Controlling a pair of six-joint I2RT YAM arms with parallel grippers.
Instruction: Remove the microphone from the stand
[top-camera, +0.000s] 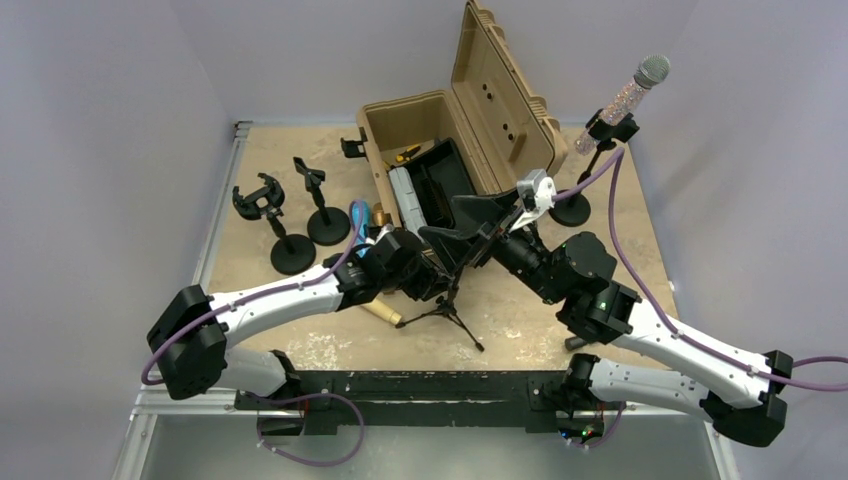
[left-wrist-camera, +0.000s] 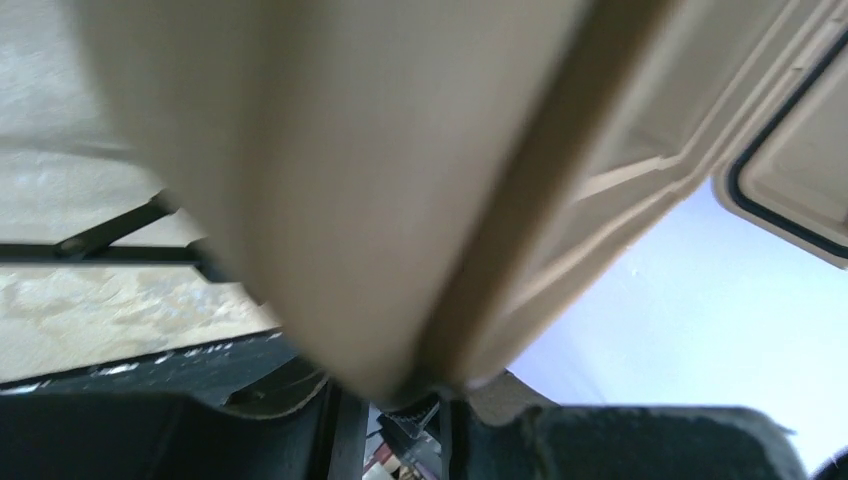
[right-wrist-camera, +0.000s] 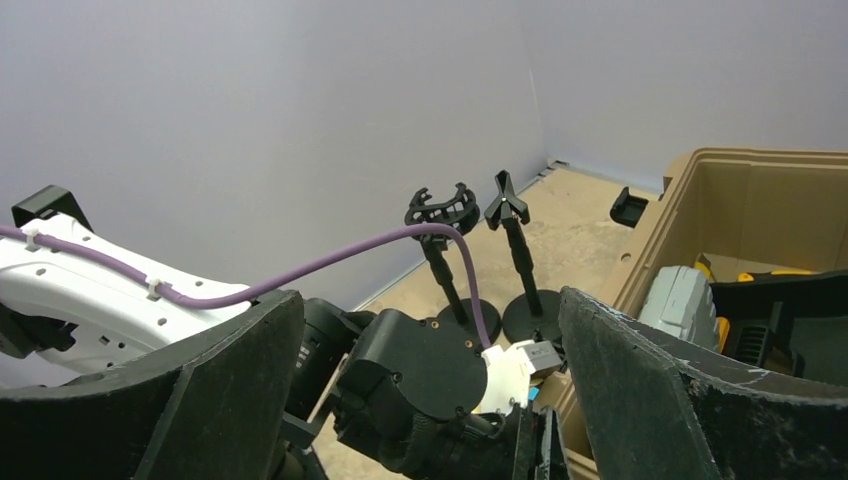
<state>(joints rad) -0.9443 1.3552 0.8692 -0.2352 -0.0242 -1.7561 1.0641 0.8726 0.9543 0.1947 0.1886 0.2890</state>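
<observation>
The microphone (top-camera: 640, 85), with a silver mesh head and a glittery clear body, sits tilted in the clip of a black stand (top-camera: 600, 150) with a round base at the far right. It does not show in either wrist view. My right gripper (top-camera: 470, 225) is wide open and empty in front of the tan case, far from the microphone. In the right wrist view the right gripper (right-wrist-camera: 430, 400) frames the left arm's wrist. My left gripper (top-camera: 432, 282) is beside a small black tripod (top-camera: 450, 312). Its dark fingers (left-wrist-camera: 640, 445) are nearly shut, close under the case.
An open tan tool case (top-camera: 440, 150) with its lid up fills the middle back and blurs most of the left wrist view (left-wrist-camera: 330, 180). Two empty black stands (top-camera: 290, 235) stand at the left. They also show in the right wrist view (right-wrist-camera: 500, 250). A wooden handle (top-camera: 385, 312) lies near the tripod.
</observation>
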